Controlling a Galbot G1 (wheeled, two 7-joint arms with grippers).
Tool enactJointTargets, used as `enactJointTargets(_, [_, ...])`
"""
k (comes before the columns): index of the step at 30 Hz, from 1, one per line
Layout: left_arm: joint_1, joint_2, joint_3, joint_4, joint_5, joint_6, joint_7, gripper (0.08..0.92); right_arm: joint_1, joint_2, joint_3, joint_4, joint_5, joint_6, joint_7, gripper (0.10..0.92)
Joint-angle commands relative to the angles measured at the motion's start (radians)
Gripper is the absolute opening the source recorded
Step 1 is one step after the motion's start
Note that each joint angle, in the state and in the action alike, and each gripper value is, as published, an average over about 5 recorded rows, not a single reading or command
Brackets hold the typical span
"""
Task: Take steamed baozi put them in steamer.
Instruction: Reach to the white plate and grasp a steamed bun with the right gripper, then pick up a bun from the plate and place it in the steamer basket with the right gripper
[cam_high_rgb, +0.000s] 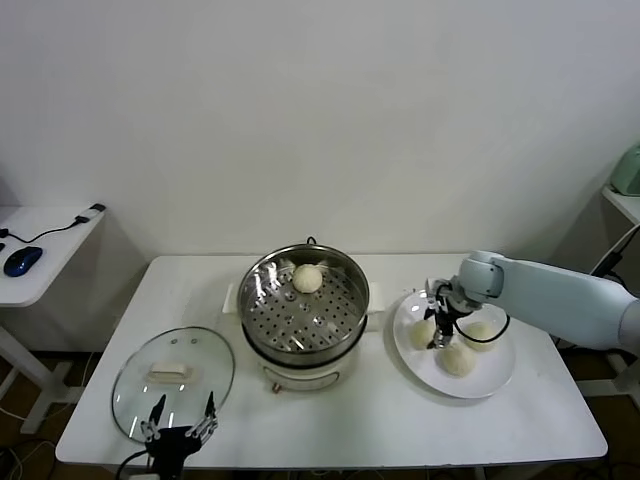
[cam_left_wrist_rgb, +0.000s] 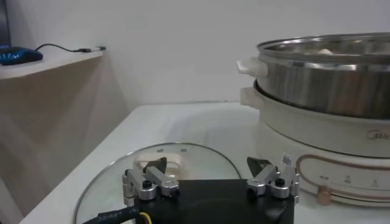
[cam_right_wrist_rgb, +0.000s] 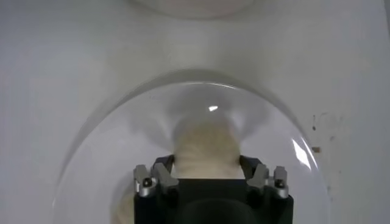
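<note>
One steamed baozi (cam_high_rgb: 307, 278) lies on the perforated tray at the back of the steamer (cam_high_rgb: 355, 278). Three more sit on the white plate (cam_high_rgb: 490, 382) to its right, two of them free (cam_high_rgb: 459, 360) (cam_high_rgb: 481, 332). My right gripper (cam_high_rgb: 437, 338) reaches down onto the plate's left bun (cam_high_rgb: 421, 333). In the right wrist view that baozi (cam_right_wrist_rgb: 206, 146) fills the gap of the right gripper (cam_right_wrist_rgb: 206, 165), with both fingers pressed against its sides. My left gripper (cam_high_rgb: 180, 425) rests open at the front left, over the glass lid (cam_high_rgb: 172, 378).
The glass lid (cam_left_wrist_rgb: 183, 152) with its white handle lies flat on the table under the left gripper (cam_left_wrist_rgb: 210, 173), left of the steamer (cam_left_wrist_rgb: 329, 79). A side desk with a blue mouse (cam_high_rgb: 22, 260) stands at far left. The wall is close behind.
</note>
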Motion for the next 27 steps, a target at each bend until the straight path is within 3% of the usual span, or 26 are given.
enactJointTargets(1, [0.001,-0.001,0.001,0.0,0.004,-0.002,-0.003,0.823,0.07,-0.031,-0.013,0.038,0.038,-0.001,-0.027,0.698])
enactJointTargets(7, [-0.001,-0.005,0.011,-0.002,0.013,-0.003,-0.002,0.823,0.393,-0.084,-0.207,0.133,0.164,0.034,-0.091,0.698])
enactJointTargets(15, [0.001,0.0,0.013,-0.009,0.015,-0.001,-0.003,0.823,0.847,0.037,-0.38,0.291,0.541,-0.023,-0.11,0.701])
enactJointTargets(22, [-0.005,0.005,0.018,-0.021,0.013,0.004,-0.002,0.823,0.814,0.264,-0.204,0.449,0.796,-0.16,0.068,0.701])
enactJointTargets(27, [-0.007,0.006,0.016,-0.032,0.01,0.008,0.0,0.823,0.669,0.419,-0.169,0.432,0.798,-0.208,0.159,0.698])
